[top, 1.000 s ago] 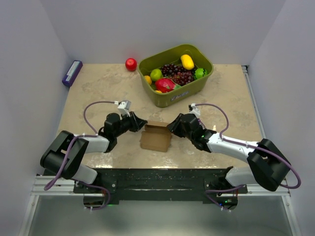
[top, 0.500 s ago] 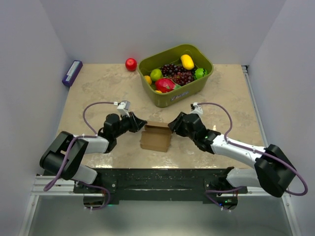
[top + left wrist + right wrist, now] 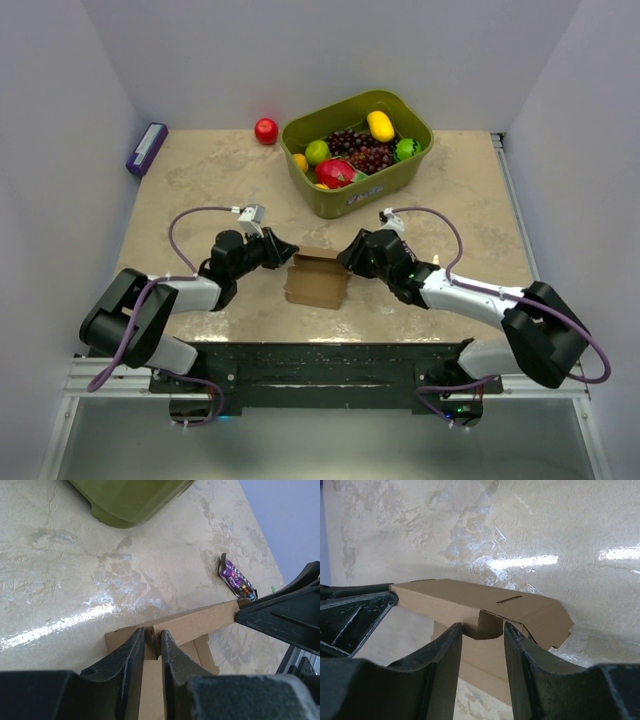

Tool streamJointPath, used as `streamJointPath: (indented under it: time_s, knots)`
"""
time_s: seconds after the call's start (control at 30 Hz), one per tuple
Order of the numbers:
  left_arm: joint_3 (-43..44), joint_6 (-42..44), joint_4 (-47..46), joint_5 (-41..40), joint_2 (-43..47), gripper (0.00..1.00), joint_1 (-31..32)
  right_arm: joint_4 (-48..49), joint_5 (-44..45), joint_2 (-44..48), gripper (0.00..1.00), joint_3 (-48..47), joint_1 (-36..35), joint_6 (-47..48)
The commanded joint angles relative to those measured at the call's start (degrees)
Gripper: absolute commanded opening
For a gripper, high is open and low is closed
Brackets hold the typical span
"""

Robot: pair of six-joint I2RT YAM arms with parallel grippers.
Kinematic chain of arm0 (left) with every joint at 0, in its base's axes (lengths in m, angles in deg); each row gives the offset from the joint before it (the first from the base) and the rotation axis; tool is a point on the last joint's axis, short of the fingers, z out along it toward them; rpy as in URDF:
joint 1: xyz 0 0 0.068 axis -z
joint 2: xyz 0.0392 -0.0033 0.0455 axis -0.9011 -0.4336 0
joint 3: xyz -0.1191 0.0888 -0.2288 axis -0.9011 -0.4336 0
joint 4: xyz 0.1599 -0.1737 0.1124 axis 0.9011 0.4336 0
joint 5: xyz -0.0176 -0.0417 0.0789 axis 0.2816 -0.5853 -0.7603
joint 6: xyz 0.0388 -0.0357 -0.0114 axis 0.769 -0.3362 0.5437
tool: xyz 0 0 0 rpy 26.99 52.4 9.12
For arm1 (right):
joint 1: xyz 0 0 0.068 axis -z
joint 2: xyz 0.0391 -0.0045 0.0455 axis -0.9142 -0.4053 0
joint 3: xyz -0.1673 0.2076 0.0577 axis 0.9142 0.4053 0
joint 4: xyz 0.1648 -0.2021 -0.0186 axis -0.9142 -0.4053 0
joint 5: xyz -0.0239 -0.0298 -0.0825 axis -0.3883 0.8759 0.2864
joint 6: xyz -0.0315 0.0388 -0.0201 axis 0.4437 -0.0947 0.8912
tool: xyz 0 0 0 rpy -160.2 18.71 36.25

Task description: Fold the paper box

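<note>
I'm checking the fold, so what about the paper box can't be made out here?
Inside the paper box: too small in the top view; the left jaws mostly cover it in the left wrist view.
Its lower wall: behind the right jaws and cut off by the bottom edge in the right wrist view.
Green bin label: too small in the top view.

One paper box (image 3: 316,280), one bin (image 3: 400,178), one purple box (image 3: 147,149).

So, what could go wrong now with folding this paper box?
The left gripper pinches one thin wall of the paper box; a pull may crease or tear it. The right gripper is open around the opposite flap, so the box may twist or slide on the glossy table.
</note>
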Motion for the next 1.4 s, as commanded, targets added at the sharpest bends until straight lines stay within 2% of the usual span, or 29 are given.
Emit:
streamJointPath:
  time_s: [0.0,0.37,0.77,0.93,1.37]
  knots:
    - [-0.5,2.2,8.0,-0.7,-0.2,0.23,-0.3,5.1,-1.2,-1.3,0.42,-1.7,0.8,1.2]
    - [-0.2,2.9,9.1,-0.8,0.6,0.22,-0.2,5.5,-1.1,-1.4,0.41,-1.7,1.2,2.1]
    - [-0.2,2.9,9.0,-0.4,0.7,0.21,-0.2,13.2,-5.3,-3.9,0.37,-0.4,1.3,-2.0]
    - [-0.2,2.9,9.2,-0.3,1.0,0.20,-0.2,16.1,-5.6,-5.0,0.33,1.0,1.3,-5.4]
    - [-0.1,2.3,9.3,-0.4,1.7,0.20,-0.2,30.8,-5.7,-5.5,0.19,9.7,2.0,-14.8]
